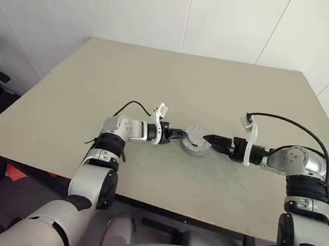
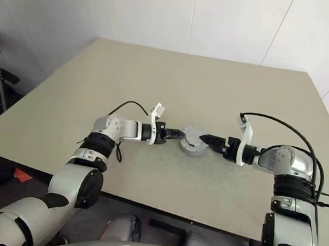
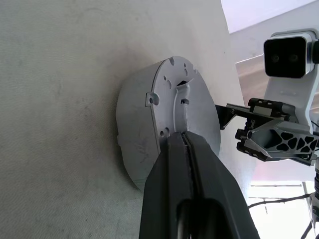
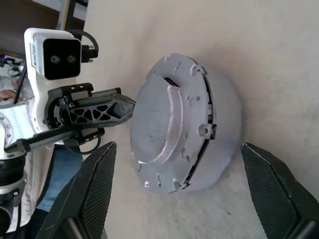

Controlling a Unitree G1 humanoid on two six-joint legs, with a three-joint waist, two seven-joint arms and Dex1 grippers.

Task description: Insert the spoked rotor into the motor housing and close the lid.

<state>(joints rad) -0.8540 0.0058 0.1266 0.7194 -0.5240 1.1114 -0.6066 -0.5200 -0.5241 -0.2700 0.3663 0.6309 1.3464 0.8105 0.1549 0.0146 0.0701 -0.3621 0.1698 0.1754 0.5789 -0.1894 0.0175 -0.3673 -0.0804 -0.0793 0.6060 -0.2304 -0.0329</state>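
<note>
Sitting mid-desk [image 1: 156,88], motor housing [image 4: 224,129] already wears the lid [image 4: 164,129], slightly askew; rotor presumably inside, can't confirm. Left hand [image 1: 181,135] pinched shut, tips against lid edge. Right hand [image 1: 208,139] spread wide, straddling it. Remaining: seat lid flush.

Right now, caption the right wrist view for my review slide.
Open right gripper straddles the lidded housing on the table; the shut left gripper meets the lid.
</note>
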